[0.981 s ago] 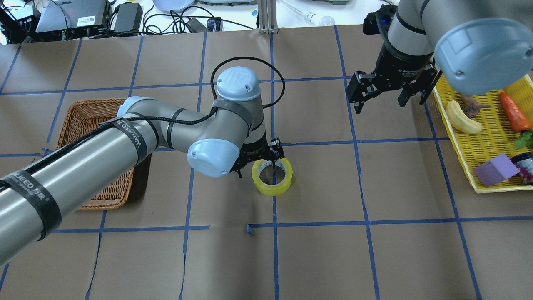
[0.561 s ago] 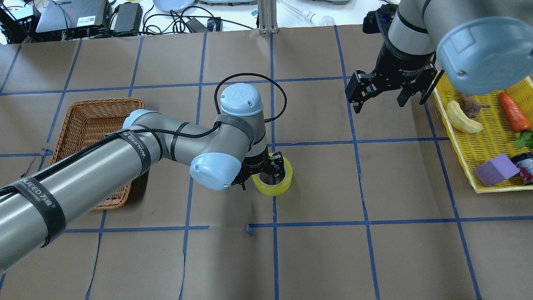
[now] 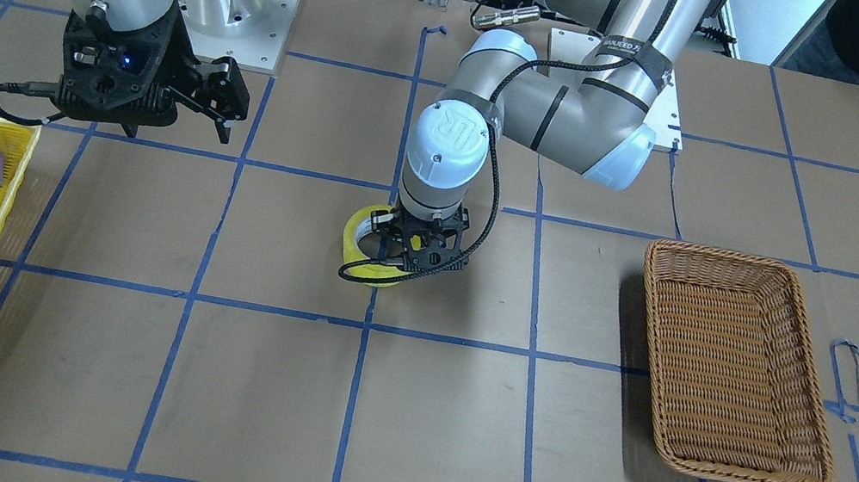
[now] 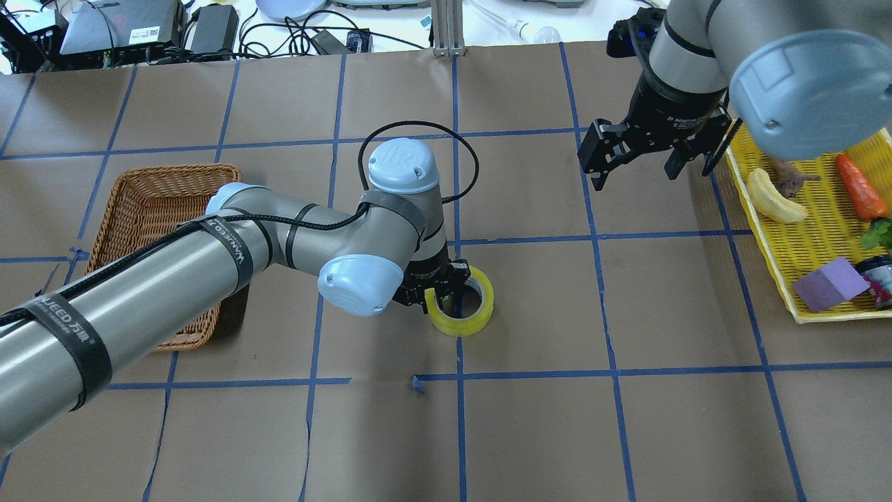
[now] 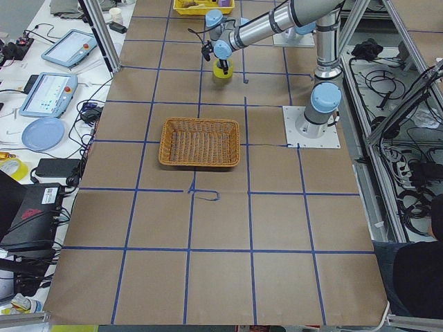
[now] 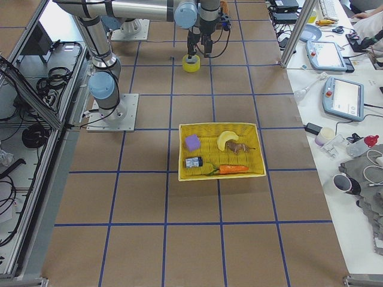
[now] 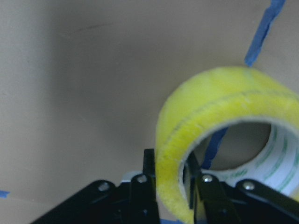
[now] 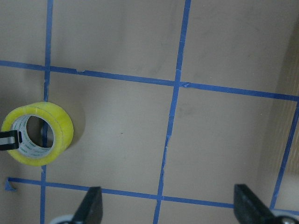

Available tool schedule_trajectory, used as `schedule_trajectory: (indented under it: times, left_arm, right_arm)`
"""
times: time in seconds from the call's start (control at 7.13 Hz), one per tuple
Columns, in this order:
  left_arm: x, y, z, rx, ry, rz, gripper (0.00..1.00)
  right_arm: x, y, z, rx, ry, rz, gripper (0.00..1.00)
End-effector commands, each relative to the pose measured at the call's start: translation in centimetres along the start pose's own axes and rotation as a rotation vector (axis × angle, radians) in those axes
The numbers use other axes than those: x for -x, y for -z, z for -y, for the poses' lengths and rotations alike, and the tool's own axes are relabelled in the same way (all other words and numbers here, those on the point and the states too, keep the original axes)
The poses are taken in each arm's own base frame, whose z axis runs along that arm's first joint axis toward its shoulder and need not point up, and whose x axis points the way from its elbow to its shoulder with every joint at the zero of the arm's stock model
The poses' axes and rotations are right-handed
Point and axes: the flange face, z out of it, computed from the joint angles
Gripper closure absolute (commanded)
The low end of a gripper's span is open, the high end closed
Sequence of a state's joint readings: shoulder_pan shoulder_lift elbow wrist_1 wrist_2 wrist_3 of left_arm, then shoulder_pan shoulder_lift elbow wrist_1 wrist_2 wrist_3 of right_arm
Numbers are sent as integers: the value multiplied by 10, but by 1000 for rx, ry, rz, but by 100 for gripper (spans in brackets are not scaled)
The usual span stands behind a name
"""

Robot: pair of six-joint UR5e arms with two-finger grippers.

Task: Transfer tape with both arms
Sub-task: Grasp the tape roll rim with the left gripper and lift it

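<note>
Count: two arms, left arm (image 4: 174, 279) and right arm (image 4: 690, 49); two hands; one tape (image 4: 460, 326); one wicker basket (image 4: 174, 169); one yellow tray (image 4: 812, 240). The tray carries one purple block (image 4: 829, 284), one pale curved piece (image 4: 773, 199), one carrot (image 4: 860, 187), one brown root (image 4: 791, 183) and one small dark jar (image 4: 879, 275).

- left hand (image 4: 437, 293): narrow, pinching the tape's wall. Only its wrist view shows how: one finger (image 7: 142, 186) outside the yellow band, the other inside the whitish core, roll tilted. Overhead, the wrist hides most of this. Whether the roll touches the bench (image 4: 697, 432) I cannot tell.

- right hand (image 4: 635, 171): spread wide, holding nothing, hovering high over bare bench between the tape and the tray. Its own wrist view shows both fingertips far apart at the bottom corners, with the tape at far left. Only the front view shows the blue light on its body.

Room: the tape is near the bench's middle, on one of the blue lines (image 4: 599, 300) close to a crossing, well away from every edge. The wicker basket is well apart on the robot's left, the yellow tray well apart on its right. Plain brown squares lie between the tape and the right hand.
</note>
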State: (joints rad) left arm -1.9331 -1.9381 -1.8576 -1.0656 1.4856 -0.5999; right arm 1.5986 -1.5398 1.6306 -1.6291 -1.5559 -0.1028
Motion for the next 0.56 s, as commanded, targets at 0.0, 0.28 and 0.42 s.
schedule_trajectory:
  times: [0.0,0.28,0.42]
  left_arm:
    - [22,68,50,-133,21,-34,100]
    - [76,129,105,-190,-116,-42,100]
    - [138,142,138,-174,-171,-30,100]
  right_arm:
    - [0,3,-1,-2,0,2,0]
    - [0,4,-3,4,0,4,0]
    - [1,7,-5,-4,0,5,0]
